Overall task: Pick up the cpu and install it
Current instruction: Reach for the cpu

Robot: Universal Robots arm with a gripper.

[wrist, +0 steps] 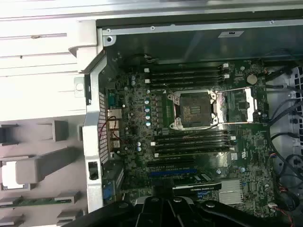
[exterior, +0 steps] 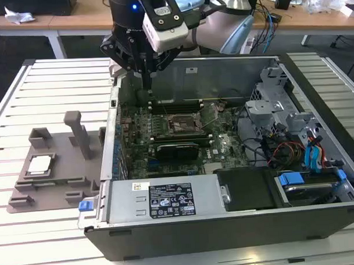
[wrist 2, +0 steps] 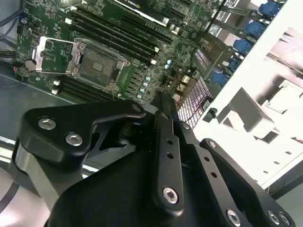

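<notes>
The cpu (exterior: 39, 164), a small silver-grey square chip, lies in its seat on the grey plastic tray (exterior: 51, 186) at the exterior view's left, beside the open computer case. My gripper (exterior: 147, 80) hangs above the case's far left corner, well away from the cpu, over the motherboard's edge. Its dark fingers (wrist 2: 163, 123) stand together with nothing between them, so it is shut and empty. The motherboard socket (exterior: 182, 124) has its metal frame lifted and nothing in it; it also shows as the socket (wrist: 196, 109) and the socket (wrist 2: 97, 64) in both wrist views.
The computer case (exterior: 238, 223) lies open on a white slatted table (exterior: 53, 84). Memory slots (wrist: 187, 75) flank the socket, and cables and drive bays (exterior: 293, 140) fill the exterior view's right. An upright post (exterior: 77, 131) rises from the tray. A wooden desk (exterior: 62, 20) stands behind.
</notes>
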